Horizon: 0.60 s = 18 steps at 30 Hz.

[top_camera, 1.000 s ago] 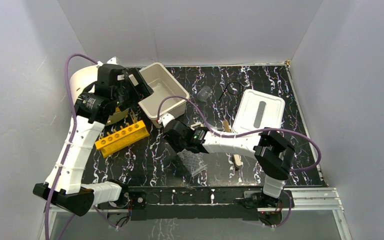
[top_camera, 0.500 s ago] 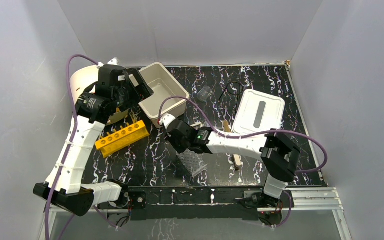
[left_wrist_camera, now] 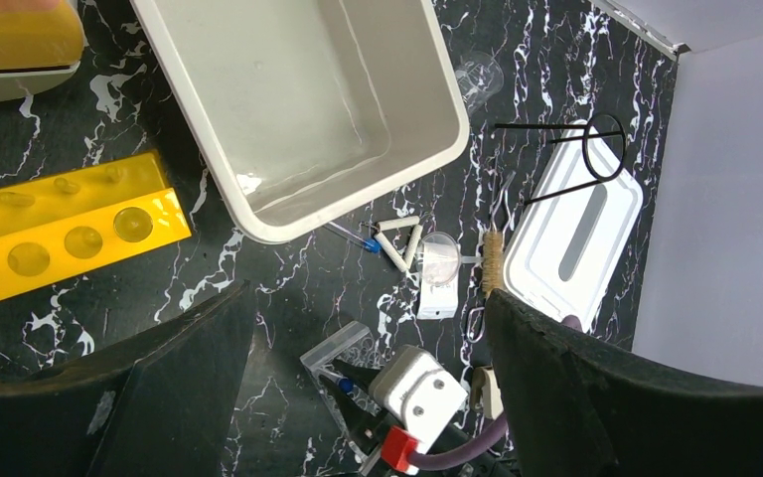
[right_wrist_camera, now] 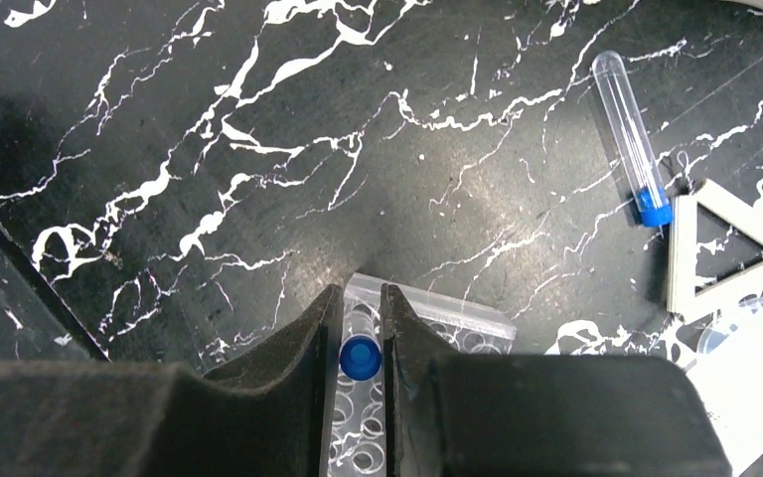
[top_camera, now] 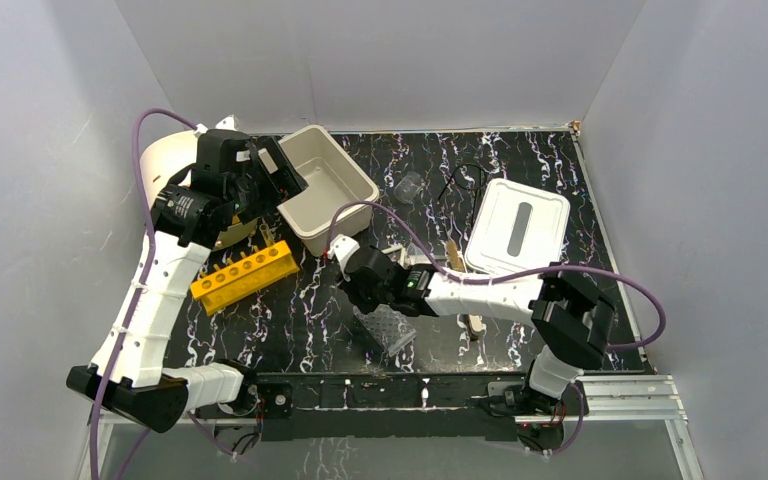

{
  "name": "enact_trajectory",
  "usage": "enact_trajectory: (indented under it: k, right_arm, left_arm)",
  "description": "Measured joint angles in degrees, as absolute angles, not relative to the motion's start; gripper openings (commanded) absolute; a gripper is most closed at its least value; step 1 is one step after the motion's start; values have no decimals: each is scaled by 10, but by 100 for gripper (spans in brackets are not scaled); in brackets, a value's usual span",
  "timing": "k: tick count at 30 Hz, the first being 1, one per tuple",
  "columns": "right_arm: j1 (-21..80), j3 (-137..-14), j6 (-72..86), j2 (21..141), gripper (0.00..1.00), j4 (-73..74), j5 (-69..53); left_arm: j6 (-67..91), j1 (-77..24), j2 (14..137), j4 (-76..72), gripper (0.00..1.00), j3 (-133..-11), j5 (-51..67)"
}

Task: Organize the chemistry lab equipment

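Between the right gripper's [right_wrist_camera: 360, 318] pressed-together fingers [right_wrist_camera: 298, 348] sits a small clear plastic tube with a blue cap [right_wrist_camera: 361, 359], seen end-on and pinched just over the edge of the clear plastic well tray [right_wrist_camera: 457, 323]. A second ago the jaws stood wider. They have since closed on the tube, and the forearm has swung slightly outward while the tray stayed put. One loose item looks secured for carrying. Ahead and rightward of the fingers lies a second blue-capped tube [right_wrist_camera: 628, 119] beside the white triangle [right_wrist_camera: 679, 258]. Farther off, the left gripper [left_wrist_camera: 368, 298] hangs spread wide over the beige rectangular tub [left_wrist_camera: 308, 89], unchanged.
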<state>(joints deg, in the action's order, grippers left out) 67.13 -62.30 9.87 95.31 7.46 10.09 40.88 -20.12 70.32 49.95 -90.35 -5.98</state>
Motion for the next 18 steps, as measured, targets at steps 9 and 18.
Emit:
enact_trajectory:
  k: [9,18]
  right_arm:
    - [671,-519,91,889,27,-26,99]
    - [672,-501,68,882,27,-50,99]
  left_arm:
    - [406,-201,703,500,84,-903,-60]
    - [405,-201,708,500,84,-903,-60]
